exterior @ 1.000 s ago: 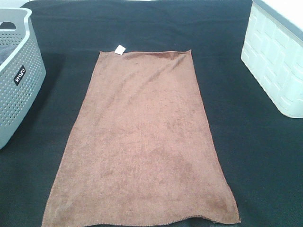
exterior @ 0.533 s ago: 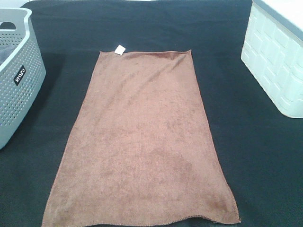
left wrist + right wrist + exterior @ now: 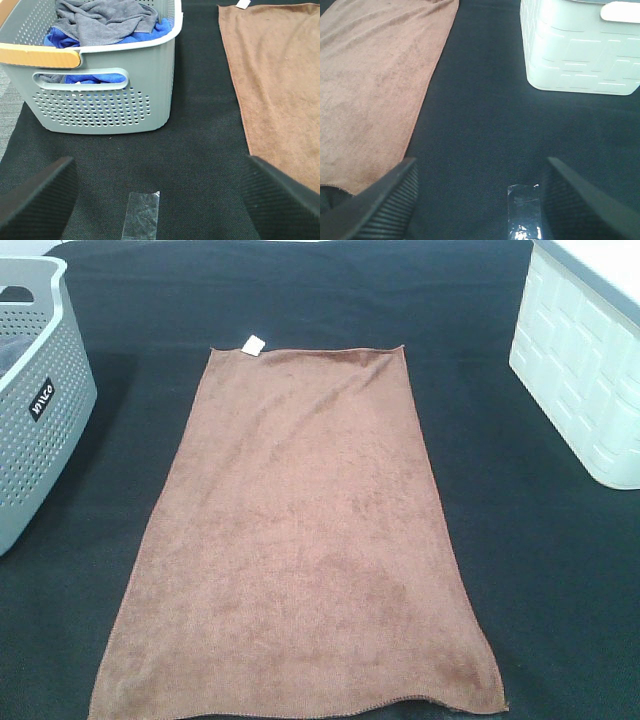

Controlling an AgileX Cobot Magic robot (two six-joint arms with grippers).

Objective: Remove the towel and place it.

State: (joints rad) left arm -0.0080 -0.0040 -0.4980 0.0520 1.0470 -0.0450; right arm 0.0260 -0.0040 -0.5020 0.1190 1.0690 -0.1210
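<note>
A: How is the left gripper (image 3: 159,200) seen?

B: Its jaws are spread wide, and nothing is held between them. Only bare black table cloth (image 3: 200,125) and a strip of clear tape (image 3: 141,214) are seen beneath the gap.

A: And the right gripper (image 3: 479,200)?

B: It is likewise released, with its two ribbed fingers (image 3: 387,205) set well apart. Another piece of clear tape (image 3: 524,210) is seen on the cloth between them, nearer one finger.

A: Where is the towel (image 3: 300,540) found?

B: It is spread flat on the black cloth, between the two grippers and ahead of them. From the left gripper it is seen beyond the inner finger, its long edge running away forward. From the right gripper it is seen past the inner finger too, with one near corner partly covered by that finger. Neither gripper is touching it, so far as can be told. A small white tag (image 3: 253,343) is seen at its far corner.

A: What else is noted?

B: A grey perforated basket (image 3: 100,100), with grey and blue cloths inside, is placed ahead of the left gripper. A white bin (image 3: 580,55) is placed ahead of the right gripper.
</note>
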